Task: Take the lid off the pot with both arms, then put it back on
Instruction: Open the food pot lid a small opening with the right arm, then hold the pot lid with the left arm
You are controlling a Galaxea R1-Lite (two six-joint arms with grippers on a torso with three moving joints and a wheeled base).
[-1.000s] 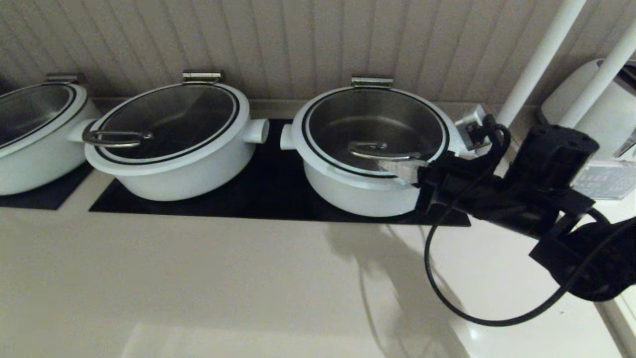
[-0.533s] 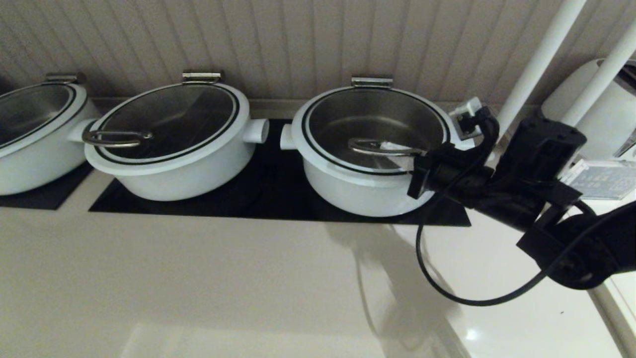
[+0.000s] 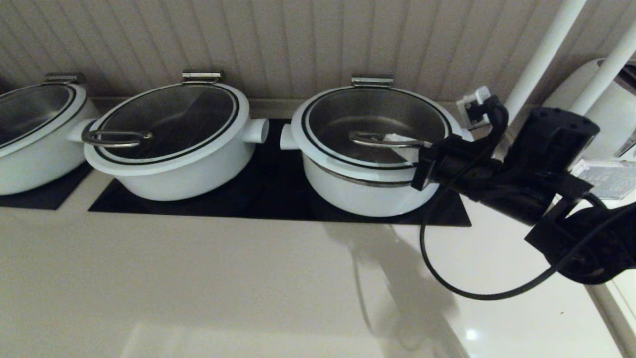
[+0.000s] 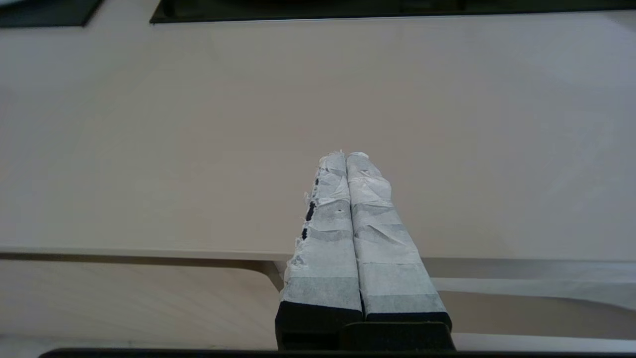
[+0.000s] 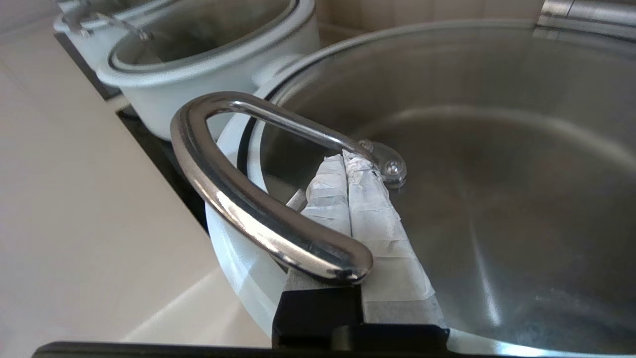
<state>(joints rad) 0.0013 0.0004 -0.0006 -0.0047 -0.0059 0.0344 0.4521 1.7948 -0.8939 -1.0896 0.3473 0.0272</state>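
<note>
The pot [image 3: 362, 191] stands on the right of the black mat, white with a stubby knob [image 3: 286, 136] on its left side. Its glass lid [image 3: 372, 112] is hinged at the back and tilted up at the front, so a steel band shows under its white rim. My right gripper [image 3: 400, 139] is shut, with its taped fingers slid under the lid's steel handle [image 3: 370, 139]. In the right wrist view the handle [image 5: 238, 199] rests across the closed right gripper [image 5: 346, 158] above the lid's glass [image 5: 497, 174]. My left gripper [image 4: 346, 155] is shut and empty over the bare counter, out of the head view.
A second white pot [image 3: 169, 164] with a rim loop handle stands left of it, and a third [image 3: 30, 149] at the far left. White poles [image 3: 541, 54], a white appliance [image 3: 611, 109] and my right wrist camera crowd the right side. The beige counter [image 3: 198, 278] lies in front.
My right gripper has moved in under the handle and risen. The lid's front edge has come up off the pot, showing the steel band beneath.
</note>
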